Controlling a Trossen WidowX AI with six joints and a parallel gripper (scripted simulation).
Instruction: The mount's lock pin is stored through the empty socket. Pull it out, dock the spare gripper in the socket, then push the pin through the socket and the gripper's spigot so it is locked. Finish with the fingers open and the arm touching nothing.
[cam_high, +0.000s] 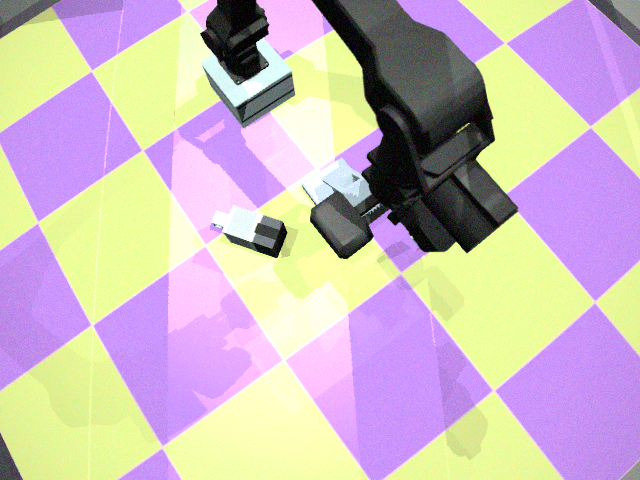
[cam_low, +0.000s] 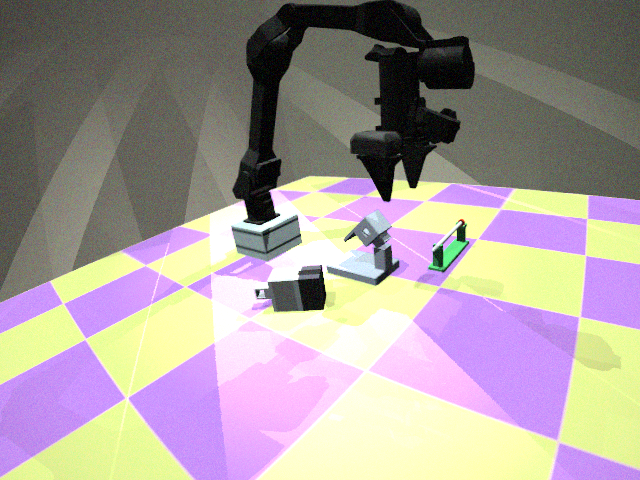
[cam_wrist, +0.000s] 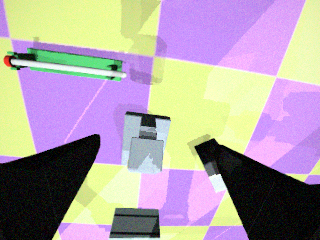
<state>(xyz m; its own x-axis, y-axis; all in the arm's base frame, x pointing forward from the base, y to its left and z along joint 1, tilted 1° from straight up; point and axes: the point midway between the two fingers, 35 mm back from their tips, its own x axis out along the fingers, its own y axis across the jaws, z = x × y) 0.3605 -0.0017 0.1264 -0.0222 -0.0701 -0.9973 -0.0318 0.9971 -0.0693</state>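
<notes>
My gripper (cam_low: 400, 193) (cam_wrist: 159, 144) is open and empty, pointing down high above the grey mount. The mount's tilted socket (cam_low: 375, 225) (cam_wrist: 145, 154) stands on a post over its flat base (cam_low: 355, 265); a side hole shows in the exterior view with no pin in it. The white lock pin (cam_low: 447, 237) (cam_wrist: 65, 69), red at one end, lies across the two posts of a green rack (cam_low: 450, 256) (cam_wrist: 75, 59). The spare gripper (cam_high: 254, 230) (cam_low: 297, 290) (cam_wrist: 216, 182) lies on the floor, its holed spigot (cam_high: 218, 221) (cam_low: 261, 293) pointing away from the mount. My arm hides part of the mount and the rack in the top view.
The arm's pale base block (cam_high: 249, 87) (cam_low: 266, 238) (cam_wrist: 135, 223) stands behind the mount. In the exterior view the green rack is to the right of the mount and the spare gripper is at its front left. The floor is yellow and purple checks with bright light patches and shadows.
</notes>
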